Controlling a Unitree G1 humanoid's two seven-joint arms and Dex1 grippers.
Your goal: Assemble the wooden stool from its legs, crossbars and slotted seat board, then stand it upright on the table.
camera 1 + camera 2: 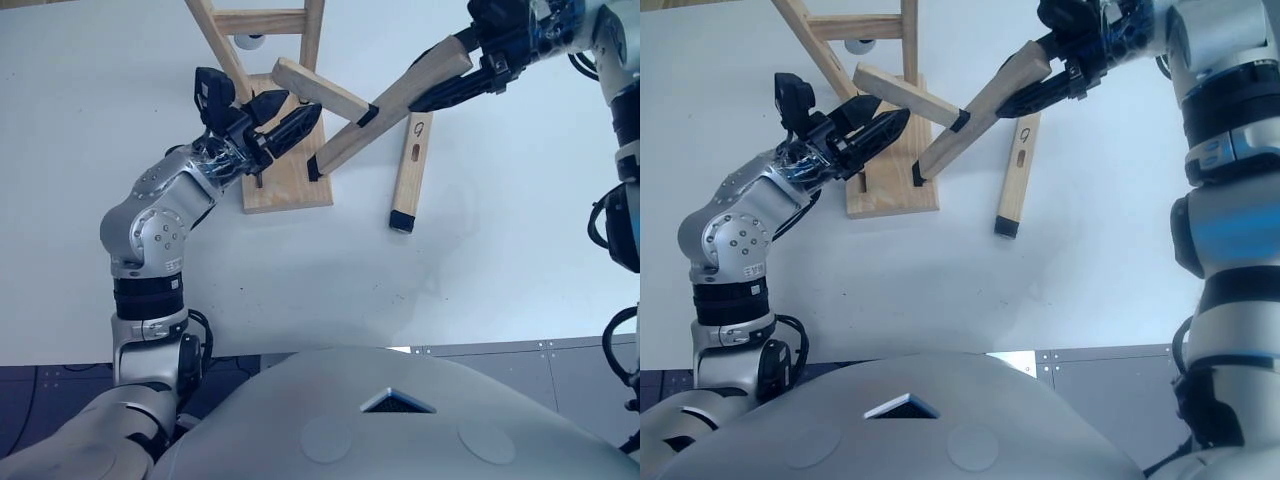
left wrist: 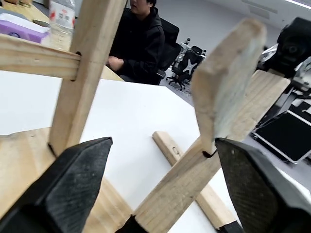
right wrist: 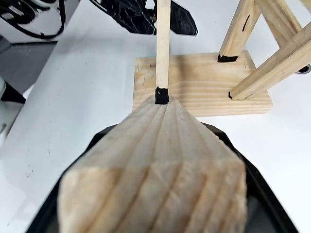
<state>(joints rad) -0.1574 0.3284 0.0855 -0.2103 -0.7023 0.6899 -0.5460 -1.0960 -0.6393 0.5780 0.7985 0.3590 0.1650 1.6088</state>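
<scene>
Right gripper (image 1: 450, 85), at 1 o'clock on the white table (image 1: 300, 290) in the head view, is clamped on a held leg (image 1: 370, 125). That leg slants toward 7 o'clock, its black foot at the edge of the seat board (image 1: 290, 185). A slanting crossbar (image 1: 320, 90) is plugged into it. There are four pale wooden legs, two crossbars and one board. Two standing legs (image 1: 222, 45) are joined by a second crossbar (image 1: 262, 20) at 12 o'clock, and a loose leg (image 1: 410, 165) lies flat at 3 o'clock from the board. The left gripper (image 1: 303, 105) hovers over the board, spread wide and holding nothing.

From the left wrist, its fingers (image 2: 73, 189) stand well apart, with the slanting crossbar's free end just beside one.

From the right wrist, the held leg's grainy end sits between the jaws, and the board lies beyond.
</scene>
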